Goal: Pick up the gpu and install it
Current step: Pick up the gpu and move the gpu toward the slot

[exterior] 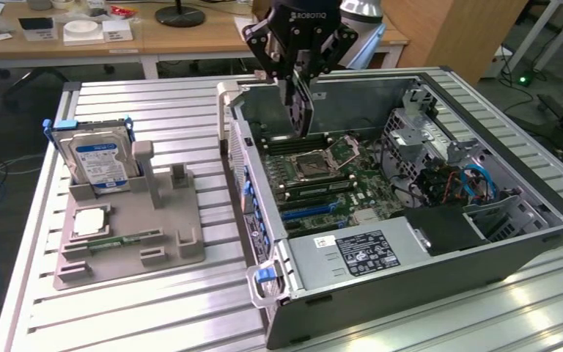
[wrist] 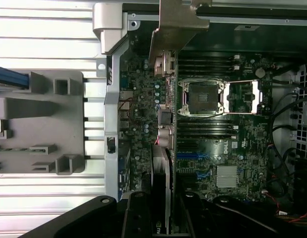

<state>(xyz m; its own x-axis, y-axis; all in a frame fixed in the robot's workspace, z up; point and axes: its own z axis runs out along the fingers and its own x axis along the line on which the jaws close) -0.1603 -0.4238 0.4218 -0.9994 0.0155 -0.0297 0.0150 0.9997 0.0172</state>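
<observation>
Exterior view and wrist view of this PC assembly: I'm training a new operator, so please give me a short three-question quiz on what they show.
1. True or false: the silver hard drive with the blue label lies inside the open dark metal computer case.
2. The black gripper is shut on: A) the thin dark gpu card with a grey metal bracket; B) a narrow green memory stick; C) nothing.
3. Fill in: the gpu hangs upright over the case's green ____.
Key: 1 false, it stands in the grey holder outside the case; 2 A; 3 motherboard.
</observation>
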